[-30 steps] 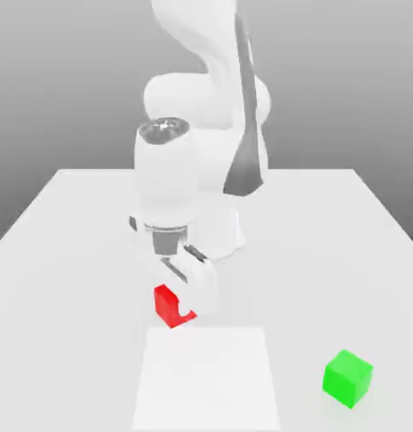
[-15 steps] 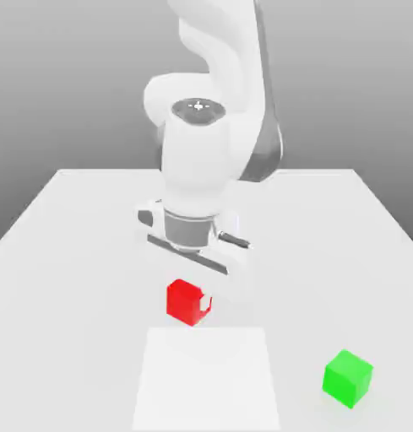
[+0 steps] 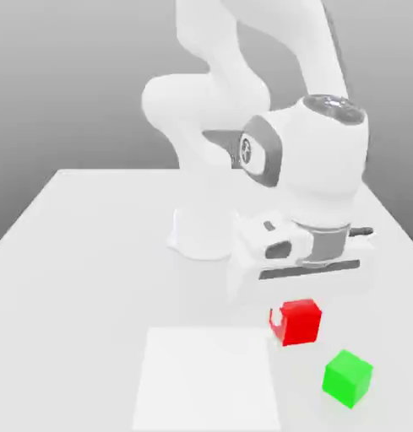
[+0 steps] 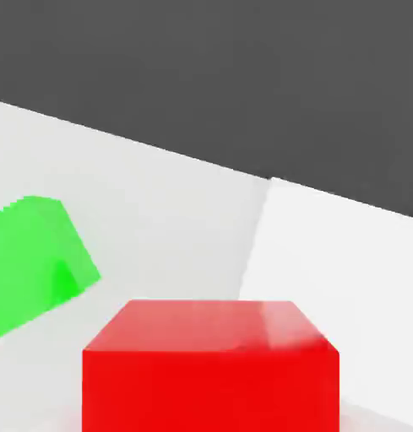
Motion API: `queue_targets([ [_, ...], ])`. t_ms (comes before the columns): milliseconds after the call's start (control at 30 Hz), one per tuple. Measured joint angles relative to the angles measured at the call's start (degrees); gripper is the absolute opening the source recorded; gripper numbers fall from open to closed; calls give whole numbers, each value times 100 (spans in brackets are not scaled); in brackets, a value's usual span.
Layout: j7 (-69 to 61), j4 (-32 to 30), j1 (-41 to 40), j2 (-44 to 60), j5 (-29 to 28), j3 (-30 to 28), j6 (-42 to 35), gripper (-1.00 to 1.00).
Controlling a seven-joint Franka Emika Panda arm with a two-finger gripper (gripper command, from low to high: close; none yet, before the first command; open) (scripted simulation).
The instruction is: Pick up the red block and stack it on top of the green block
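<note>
White tabletop (image 3: pixel 91 253) fills the lower part of the exterior view, w/ a brighter white square patch (image 3: pixel 207 378) at bottom centre; behind it a plain grey backdrop, lighter toward the top. My arm stands mid-frame, wrist bent over to the right side. My claw (image 3: pixel 292 325) hangs at lower right, clamped on the red block (image 3: pixel 301 321), which sits off the surface. Green block (image 3: pixel 347 378) rests on the table just below and right of the red one, not touching it.

Hand view: red block (image 4: pixel 211 364) at bottom centre, close up. Green block (image 4: pixel 34 263) at left edge, on the white table (image 4: pixel 167 228). Brighter patch (image 4: pixel 336 270) at right. Dark grey backdrop across the top.
</note>
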Motion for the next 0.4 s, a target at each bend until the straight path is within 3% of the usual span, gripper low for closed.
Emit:
queue_targets([
  [133, -830, 344, 199, 314, 170, 261, -62, -100],
  [267, -541, 439, 396, 1094, -370, 2, 576, -100],
  [300, -470, 450, 448, 1224, -472, -67, 690, 100],
  [400, -470, 450, 448, 1224, -472, -67, 690, 100],
])
